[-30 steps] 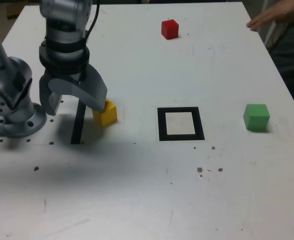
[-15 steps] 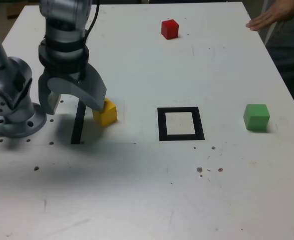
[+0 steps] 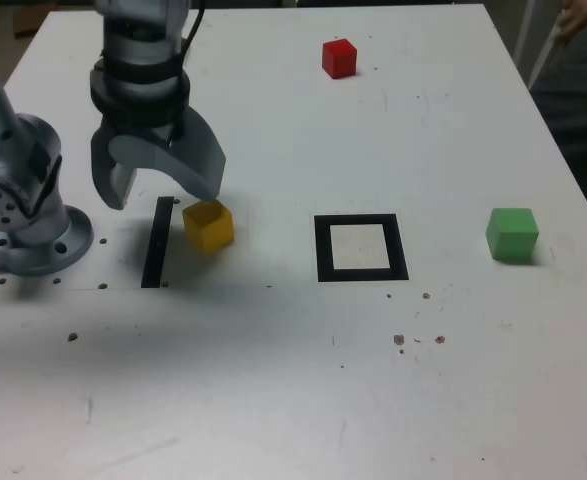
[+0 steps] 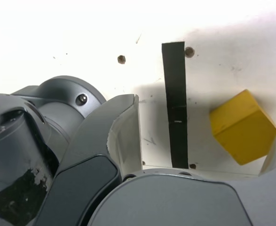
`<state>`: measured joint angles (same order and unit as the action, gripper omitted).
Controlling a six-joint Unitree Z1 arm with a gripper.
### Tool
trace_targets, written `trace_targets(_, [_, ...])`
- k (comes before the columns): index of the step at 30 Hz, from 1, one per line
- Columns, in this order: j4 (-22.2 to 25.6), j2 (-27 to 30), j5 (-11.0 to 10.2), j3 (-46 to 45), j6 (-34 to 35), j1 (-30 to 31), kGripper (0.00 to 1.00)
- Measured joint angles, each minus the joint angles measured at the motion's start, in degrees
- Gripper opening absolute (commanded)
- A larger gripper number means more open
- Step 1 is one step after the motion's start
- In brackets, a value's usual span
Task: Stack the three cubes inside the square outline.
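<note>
The yellow cube sits on the white table, left of the square outline in the exterior view. My gripper hangs open just above the table, one finger over the cube's far corner, the other left of the black strip. In the wrist view the yellow cube lies close to one finger of the gripper, nothing gripped. The red cube stands at the table's far side. On the exterior view's right rests the green cube. The outline's white centre holds nothing.
A thin black strip lies under the gripper, left of the yellow cube. The arm's grey base stands at the exterior view's left edge. A person stands beyond the table's far right corner.
The gripper has lifted and shifted slightly right, uncovering the yellow cube's top. The cube has not moved. The person's hand has drawn back from the far right corner.
</note>
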<state>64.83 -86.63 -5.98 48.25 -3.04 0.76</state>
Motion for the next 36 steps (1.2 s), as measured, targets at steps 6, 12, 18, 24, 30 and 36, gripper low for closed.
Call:
trace_targets(6, [1.79,-1.25,-1.68,4.07,-5.10,-6.69,0.99])
trace_targets(12, [3.21,-2.99,-2.91,9.14,-9.71,-13.33,0.99])
trace_targets(18, [4.52,-6.48,-3.40,15.10,-14.45,-19.51,0.99])
trace_targets(24, [5.94,-10.57,-3.42,22.02,-17.97,-24.23,0.99])
trace_targets(30, [8.26,-15.38,-3.43,29.91,-20.07,-28.23,0.99])
trace_targets(36, [10.12,-19.30,-3.45,36.03,-20.84,-30.47,0.99])
